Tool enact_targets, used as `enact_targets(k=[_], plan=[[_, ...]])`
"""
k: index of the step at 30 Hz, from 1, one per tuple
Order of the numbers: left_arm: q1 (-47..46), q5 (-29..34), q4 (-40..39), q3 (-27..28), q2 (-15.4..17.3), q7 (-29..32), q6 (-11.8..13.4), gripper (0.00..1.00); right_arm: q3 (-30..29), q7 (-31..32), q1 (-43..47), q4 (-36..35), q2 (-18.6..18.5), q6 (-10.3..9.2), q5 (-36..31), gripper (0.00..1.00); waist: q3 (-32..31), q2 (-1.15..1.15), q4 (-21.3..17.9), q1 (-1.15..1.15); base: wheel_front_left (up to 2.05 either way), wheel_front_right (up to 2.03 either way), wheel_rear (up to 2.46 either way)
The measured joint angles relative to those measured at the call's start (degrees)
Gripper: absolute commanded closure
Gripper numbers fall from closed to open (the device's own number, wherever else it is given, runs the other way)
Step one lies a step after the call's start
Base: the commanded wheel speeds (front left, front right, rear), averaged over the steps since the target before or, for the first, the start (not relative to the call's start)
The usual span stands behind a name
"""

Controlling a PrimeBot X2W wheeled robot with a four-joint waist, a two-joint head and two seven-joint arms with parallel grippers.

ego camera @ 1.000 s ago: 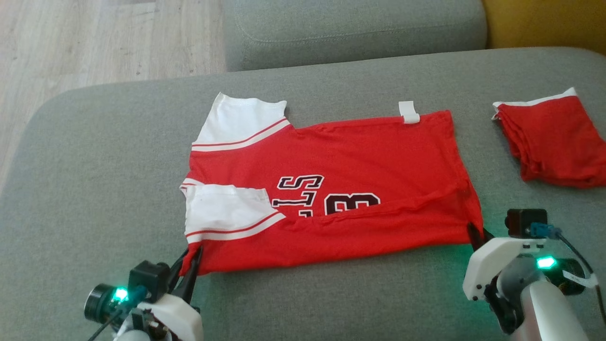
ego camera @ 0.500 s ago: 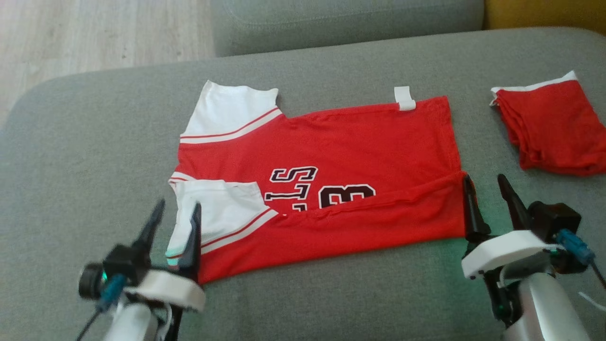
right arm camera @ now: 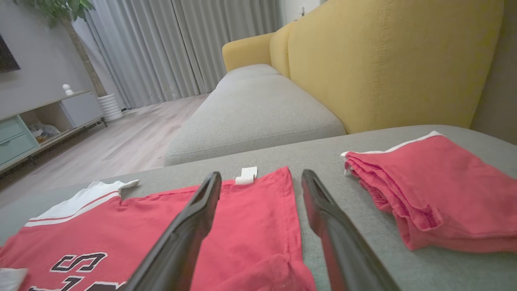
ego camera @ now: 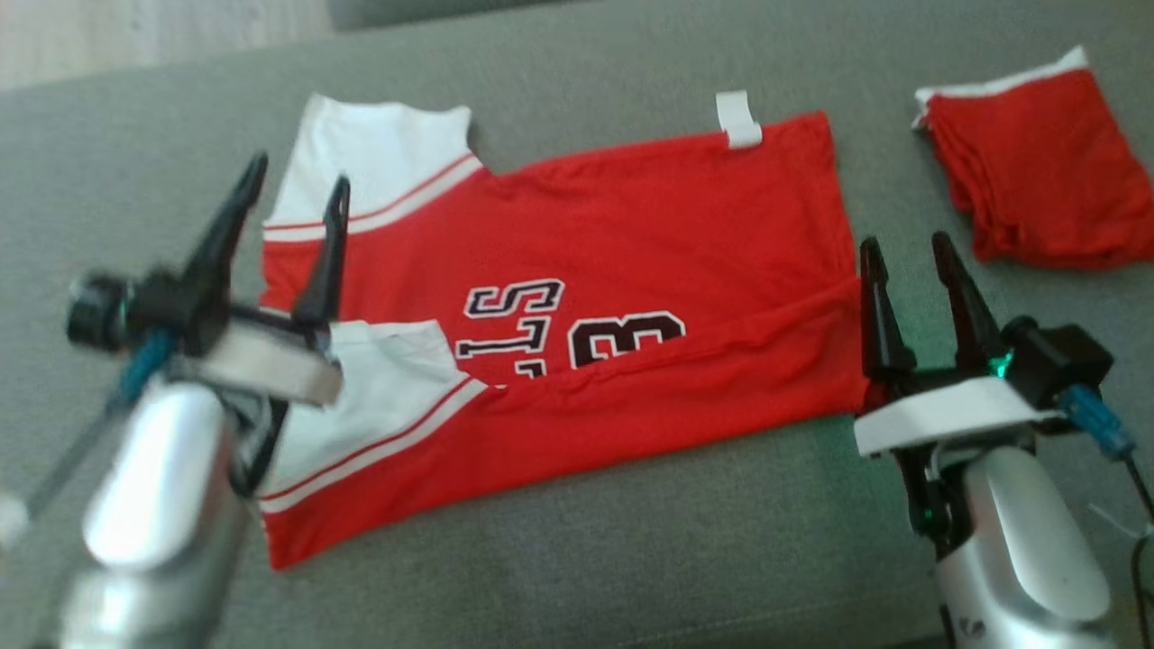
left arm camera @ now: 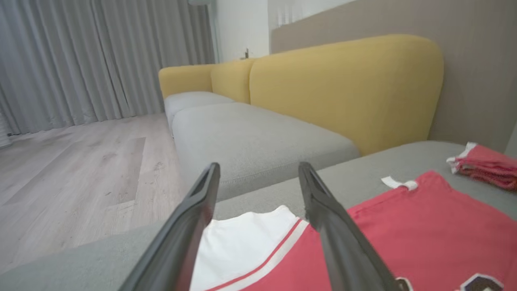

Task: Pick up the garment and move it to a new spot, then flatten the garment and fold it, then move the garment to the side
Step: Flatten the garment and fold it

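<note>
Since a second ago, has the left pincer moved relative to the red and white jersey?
Yes. The left pincer, now open, has gone from the red and white jersey's near corner toward its far white sleeve.

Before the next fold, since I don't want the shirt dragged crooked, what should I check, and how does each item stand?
1. Left gripper free of cloth: ok. Its fingers stand apart with nothing between them.
2. Right gripper free of cloth: ok. It is open, by the shirt's hem end.
3. Near long edge of the shirt folded over: ok. The flap covers the lower part of the lettering.
4. Near sleeve lying flat: cannot tell. The left arm hides part of it.
5. Folded red pile out of the way: ok. A strip of bare cushion separates it from the shirt.
</note>
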Motion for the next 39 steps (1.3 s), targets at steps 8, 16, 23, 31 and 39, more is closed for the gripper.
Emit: enact_targets(k=[8,16,23,31,39], plan=[[-18.45,-6.92,7.87,-14.41,9.57,14.49,-1.62,0.00,2.20,-0.97,-4.49,-2.05,-0.02,0.00,0.49,0.00,7.09,0.00,-2.46,0.01,0.00,0.00,0.00],[-30.56,-22.28,12.03,-26.76,18.62,23.24,-1.62,0.00,6.56,-1.20,-6.60,-6.55,-0.04,0.00,3.52,0.00,13.51,0.00,-5.27,0.01,0.00,0.00,0.00],[-34.91,-26.37,19.28,-31.10,21.01,24.28,-1.62,0.00,7.31,-1.21,-6.61,-8.60,-0.03,0.00,3.49,0.00,16.57,0.00,-7.74,0.00,0.00,0.00,0.00],[-39.22,-29.62,25.53,-32.52,21.86,25.37,-1.62,0.00,8.05,-1.27,-6.61,-9.59,-0.03,0.00,3.52,0.00,18.92,0.00,-9.16,0.00,0.00,0.00,0.00],[-42.76,-35.27,25.80,-35.54,22.10,29.03,-1.62,0.00,7.88,-1.27,-6.60,-10.45,-0.03,0.00,3.94,0.00,20.69,0.00,-9.51,-0.01,0.00,0.00,0.00]])
